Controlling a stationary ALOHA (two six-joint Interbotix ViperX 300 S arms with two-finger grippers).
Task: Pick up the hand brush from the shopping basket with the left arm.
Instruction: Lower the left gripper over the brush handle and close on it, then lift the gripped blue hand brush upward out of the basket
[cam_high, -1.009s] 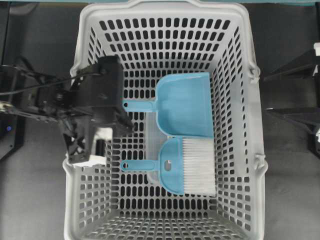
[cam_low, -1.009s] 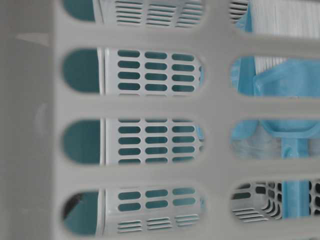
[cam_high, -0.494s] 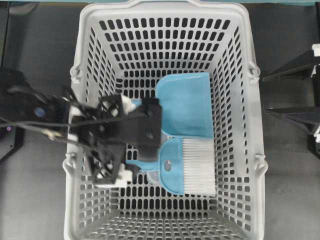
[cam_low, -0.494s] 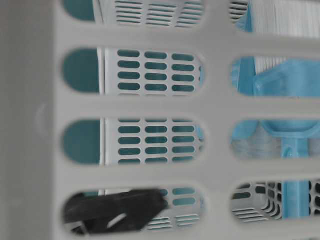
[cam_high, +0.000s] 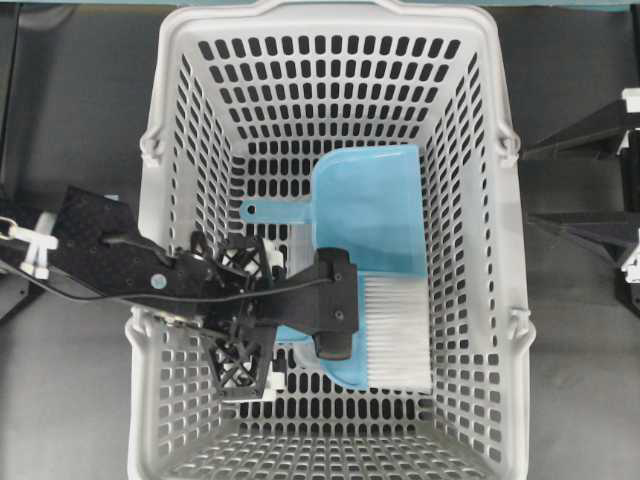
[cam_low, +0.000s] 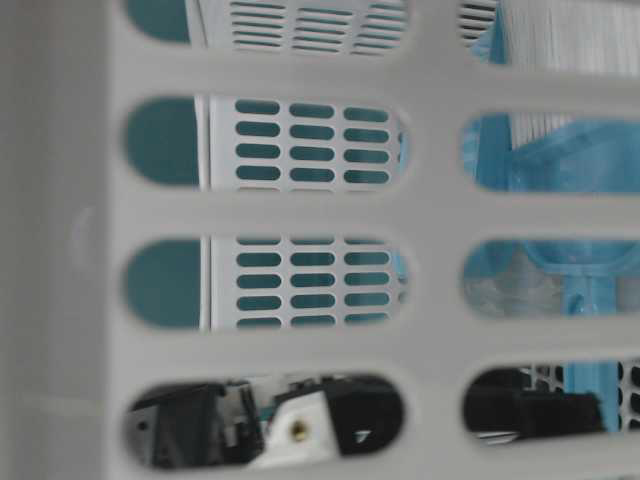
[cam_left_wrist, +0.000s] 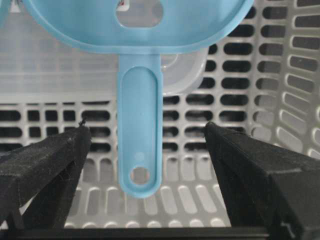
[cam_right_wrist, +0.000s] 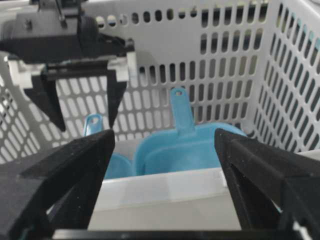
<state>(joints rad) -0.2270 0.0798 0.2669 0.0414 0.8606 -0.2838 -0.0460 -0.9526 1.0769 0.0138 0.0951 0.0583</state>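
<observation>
Brush (cam_high: 385, 345) lies flat on the floor of the basket (cam_high: 330, 60), in its near half, bristles fanned toward the right wall and handle running leftward. Just beyond it, on the far side, sits the dustpan (cam_high: 370, 210), its handle also pointing left.

Left gripper (cam_left_wrist: 147, 145) is down inside the basket over the brush's handle end, jaws spread wide and holding nothing. In the left wrist view the handle (cam_left_wrist: 140, 135) stands in the gap between the two fingers (cam_left_wrist: 47, 160), apart from both, hole end nearest the camera and brush body farther out. So the handle's long axis runs along the gripper's reach and across the closing line, slightly nearer the left-hand finger of that view. That is the relation a grasp needs; whether the fingertips are low enough to catch the slim handle cannot be told, though they look close to the floor.

Right gripper (cam_right_wrist: 162, 170) waits wide open outside the right wall, well apart from the brush, so the left arm is plainly the nearer.
</observation>
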